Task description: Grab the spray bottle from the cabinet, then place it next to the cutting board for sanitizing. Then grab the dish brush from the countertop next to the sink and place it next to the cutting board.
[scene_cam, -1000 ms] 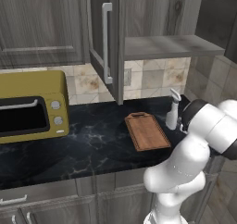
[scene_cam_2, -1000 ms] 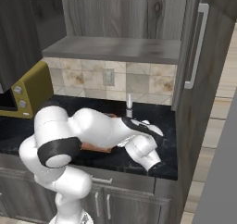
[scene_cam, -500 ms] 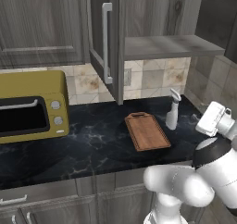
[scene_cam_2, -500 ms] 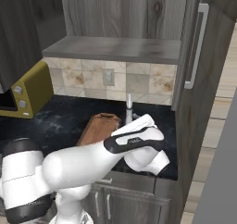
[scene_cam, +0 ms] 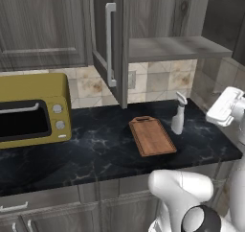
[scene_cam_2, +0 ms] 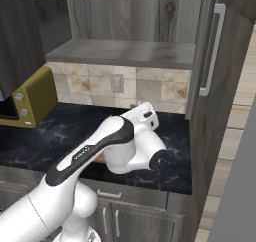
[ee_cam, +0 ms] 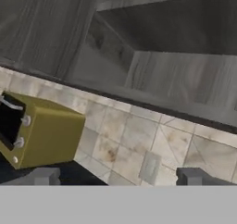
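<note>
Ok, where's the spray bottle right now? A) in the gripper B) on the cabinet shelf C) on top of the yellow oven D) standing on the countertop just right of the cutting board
D: the spray bottle stands upright on the countertop, close beside the cutting board's right edge.

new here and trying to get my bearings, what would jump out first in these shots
The big yellow oven at the left end of the black countertop grabs the eye first. Next comes the brown cutting board in the middle of the countertop, with the white spray bottle standing just right of it. Above, the grey cabinet hangs open, its shelf bare.
</note>
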You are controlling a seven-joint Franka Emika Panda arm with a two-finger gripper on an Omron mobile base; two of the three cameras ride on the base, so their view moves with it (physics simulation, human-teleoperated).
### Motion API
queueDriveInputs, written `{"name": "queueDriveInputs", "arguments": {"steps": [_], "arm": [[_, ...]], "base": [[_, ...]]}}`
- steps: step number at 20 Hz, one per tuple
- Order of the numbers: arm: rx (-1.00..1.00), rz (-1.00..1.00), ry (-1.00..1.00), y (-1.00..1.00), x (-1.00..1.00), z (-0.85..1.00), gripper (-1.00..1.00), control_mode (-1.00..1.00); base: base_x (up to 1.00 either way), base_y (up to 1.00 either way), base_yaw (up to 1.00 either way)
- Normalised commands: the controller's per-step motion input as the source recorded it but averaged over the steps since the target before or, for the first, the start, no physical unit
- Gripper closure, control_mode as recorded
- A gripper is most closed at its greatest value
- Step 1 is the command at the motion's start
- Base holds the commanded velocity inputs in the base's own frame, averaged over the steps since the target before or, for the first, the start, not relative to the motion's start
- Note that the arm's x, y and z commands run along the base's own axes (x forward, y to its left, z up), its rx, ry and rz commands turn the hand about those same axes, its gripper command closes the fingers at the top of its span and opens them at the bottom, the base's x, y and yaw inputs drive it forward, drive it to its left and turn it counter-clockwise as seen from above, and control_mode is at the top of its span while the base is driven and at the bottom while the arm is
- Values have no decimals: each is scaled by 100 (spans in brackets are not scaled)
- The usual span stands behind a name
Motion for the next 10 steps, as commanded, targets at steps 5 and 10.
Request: {"name": "queueDriveInputs", "arguments": {"steps": [5,10], "arm": [[-21,-20,16,37,-54,78,-100,-100],[-19,-27,15,37,-37,86,-100,-100]], "base": [[0,0,0],[0,0,0]]}}
